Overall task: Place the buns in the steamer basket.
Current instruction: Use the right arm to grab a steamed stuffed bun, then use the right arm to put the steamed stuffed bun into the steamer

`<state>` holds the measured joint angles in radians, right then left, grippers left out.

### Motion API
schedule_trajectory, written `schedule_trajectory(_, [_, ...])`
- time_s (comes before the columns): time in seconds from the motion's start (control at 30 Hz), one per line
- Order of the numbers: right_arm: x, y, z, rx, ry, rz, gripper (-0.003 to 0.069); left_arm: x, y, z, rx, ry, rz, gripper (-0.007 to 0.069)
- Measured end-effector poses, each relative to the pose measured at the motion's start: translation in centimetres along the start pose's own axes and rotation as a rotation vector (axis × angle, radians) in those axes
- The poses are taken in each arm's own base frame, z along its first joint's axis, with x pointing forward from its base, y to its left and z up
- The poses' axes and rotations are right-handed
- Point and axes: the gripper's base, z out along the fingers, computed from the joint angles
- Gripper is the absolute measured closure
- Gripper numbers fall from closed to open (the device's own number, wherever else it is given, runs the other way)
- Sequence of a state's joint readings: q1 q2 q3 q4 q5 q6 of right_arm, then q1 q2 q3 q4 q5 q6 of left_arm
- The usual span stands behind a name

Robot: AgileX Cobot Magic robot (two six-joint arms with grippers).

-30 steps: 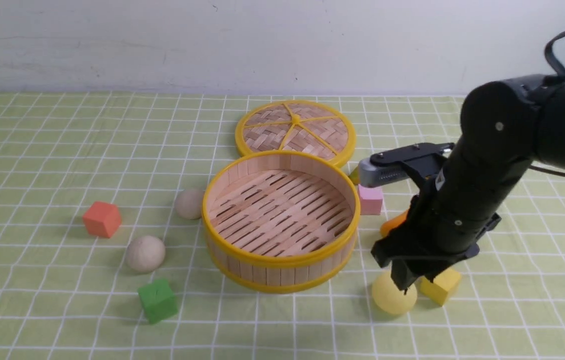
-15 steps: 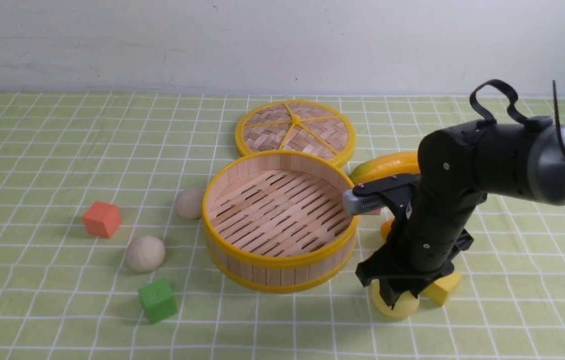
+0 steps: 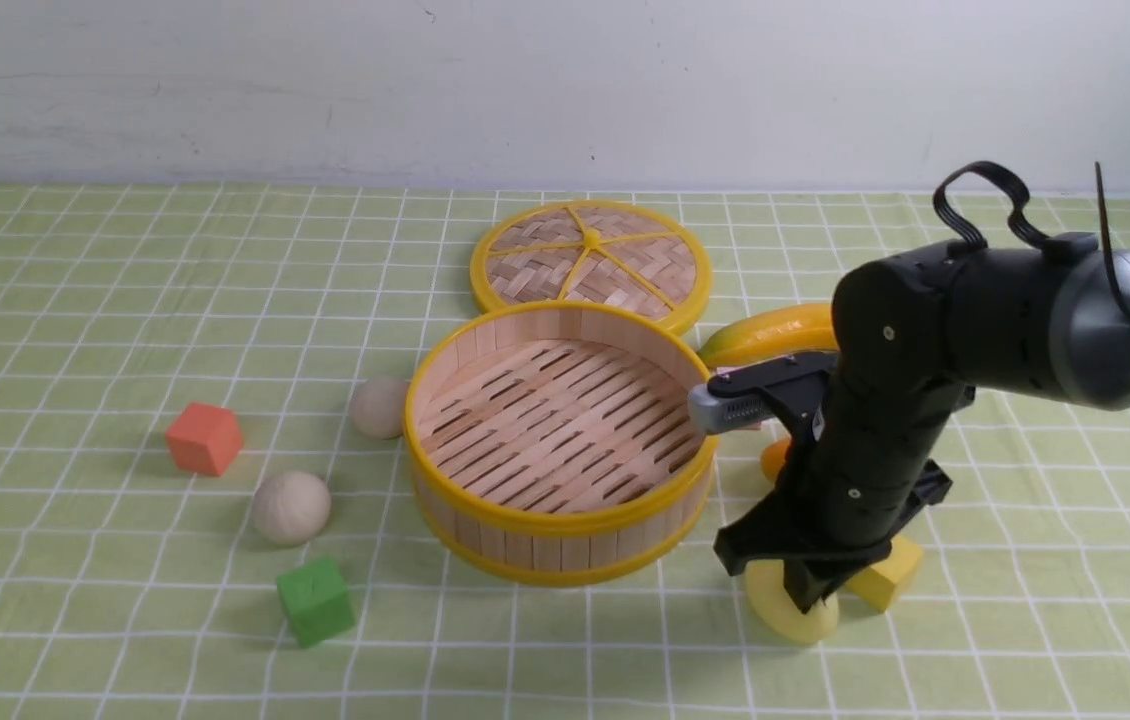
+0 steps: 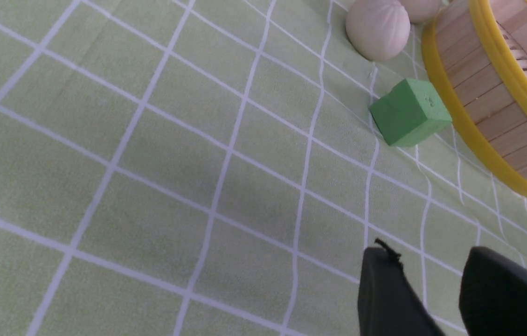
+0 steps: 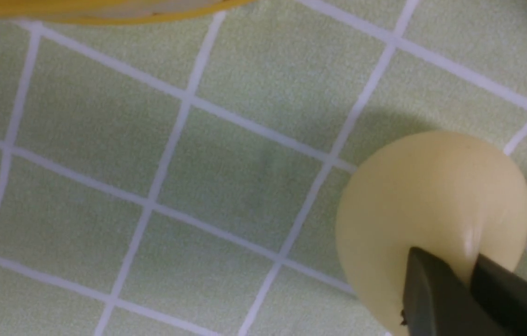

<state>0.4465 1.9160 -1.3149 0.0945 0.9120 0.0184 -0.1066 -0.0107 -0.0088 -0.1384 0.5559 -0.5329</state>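
Observation:
The steamer basket stands mid-table with nothing inside it. Two beige buns lie on the cloth to its left. The pale yellow bun sits at the basket's front right, and my right gripper reaches down onto it. In the right wrist view that gripper is shut on the yellow bun, pinching a dent into its soft top. My left gripper hangs open above bare cloth, short of a beige bun and the basket wall. It holds nothing.
The woven lid lies flat behind the basket. A mango sits right of the basket, partly behind my right arm. A yellow cube lies just right of the gripped bun. A green cube and an orange-red cube lie front left.
My right arm came down over the yellow bun and its jaws closed on it, squashing it slightly. The left gripper and the other things stayed put.

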Motion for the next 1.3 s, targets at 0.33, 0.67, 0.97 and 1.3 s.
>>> schedule_trajectory(0.33, [0.3, 0.1, -2.1, 0.002, -0.030, -0.007, 0.0652, 0.0, 0.0, 0.0, 0.000, 0.000, 0.000, 0.0386])
schedule_trajectory(0.67, [-0.7, 0.5, -7.3, 0.012, -0.061, -0.031, 0.0652, 0.0, 0.0, 0.0, 0.000, 0.000, 0.000, 0.0386])
schedule_trajectory(0.97, [-3.6, 1.6, -13.1, -0.053, -0.254, -0.048, 0.0652, 0.0, 0.0, 0.0, 0.000, 0.000, 0.000, 0.0386])
schedule_trajectory(1.3, [-8.8, 2.6, -6.9, -0.180, -0.383, -0.038, 0.0652, 0.0, 0.0, 0.0, 0.000, 0.000, 0.000, 0.0386])
